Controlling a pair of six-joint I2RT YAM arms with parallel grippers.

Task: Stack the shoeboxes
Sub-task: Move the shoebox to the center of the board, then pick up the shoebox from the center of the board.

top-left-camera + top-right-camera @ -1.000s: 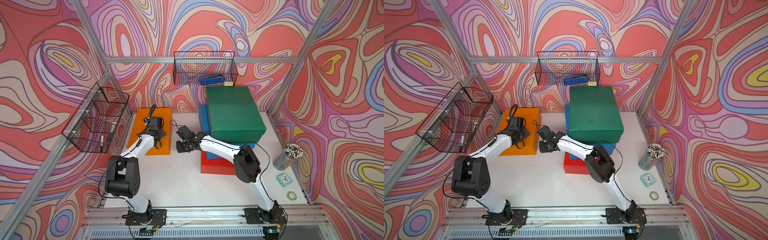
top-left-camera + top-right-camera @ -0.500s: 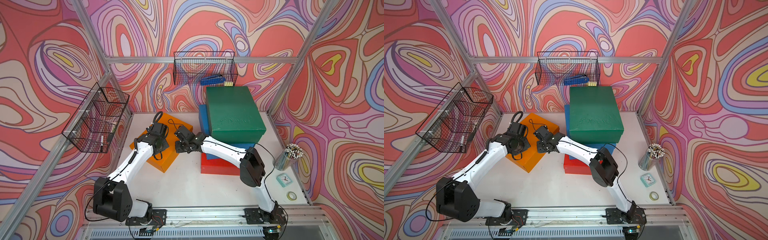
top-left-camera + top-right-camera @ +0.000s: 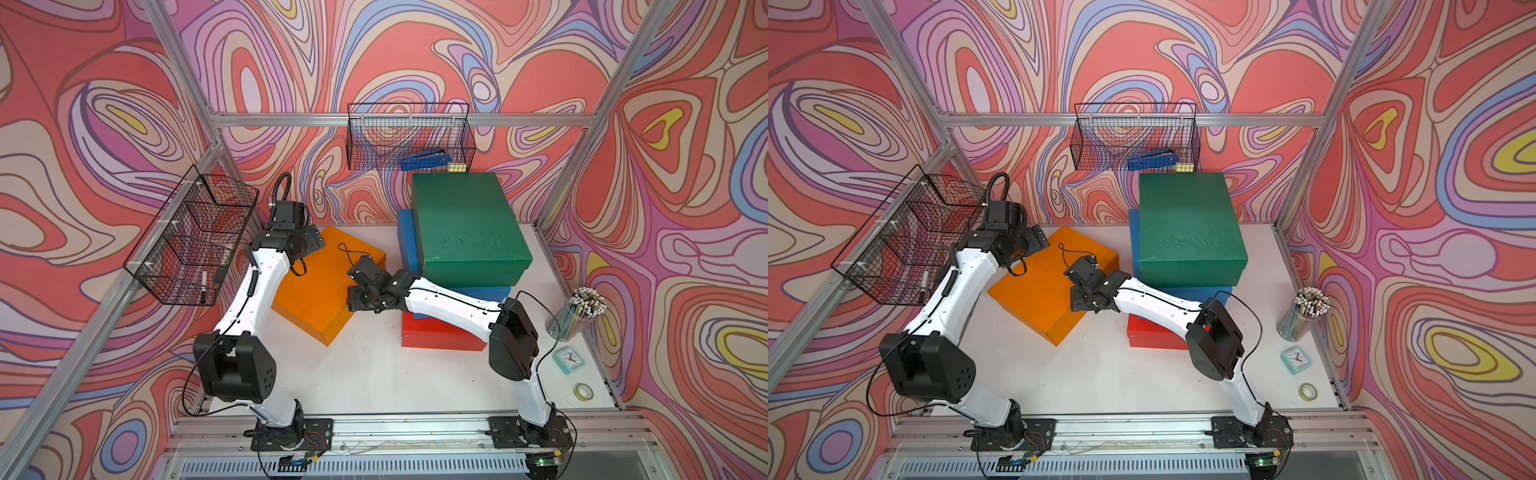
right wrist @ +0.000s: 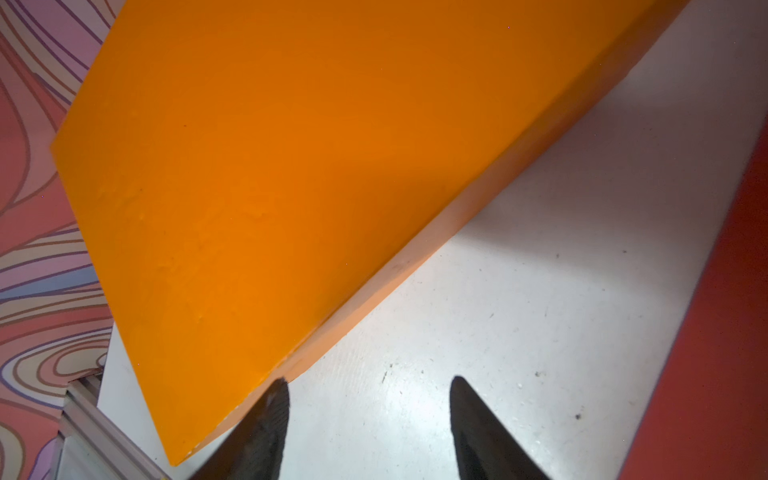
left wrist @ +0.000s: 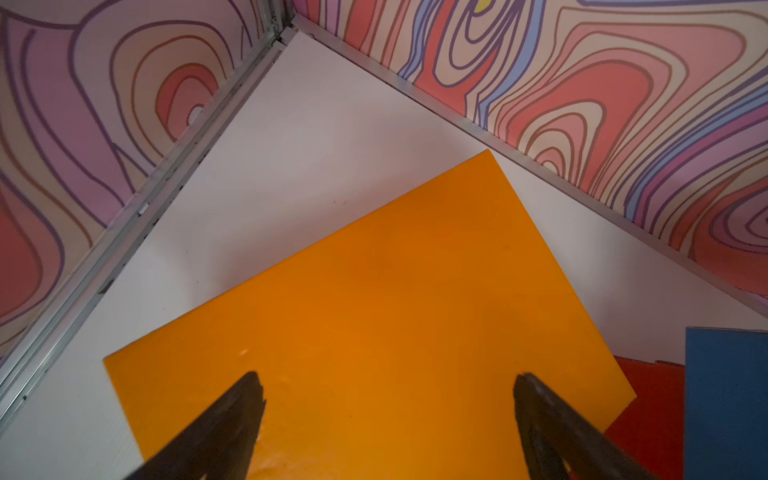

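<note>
The orange box (image 3: 320, 286) sat askew on the table (image 3: 374, 374) beside the green, blue and red stack (image 3: 465, 224). Left claw (image 5: 386, 376) gaped above its lid, right claw (image 4: 370, 380) open at its edge, both empty.

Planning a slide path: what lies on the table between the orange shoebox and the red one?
Only bare tabletop, shown in the right wrist view.

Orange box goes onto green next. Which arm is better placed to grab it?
Right, probably: the right gripper, open, sits at the edge of the orange box facing the green box. The left gripper hovers open over the lid.
</note>
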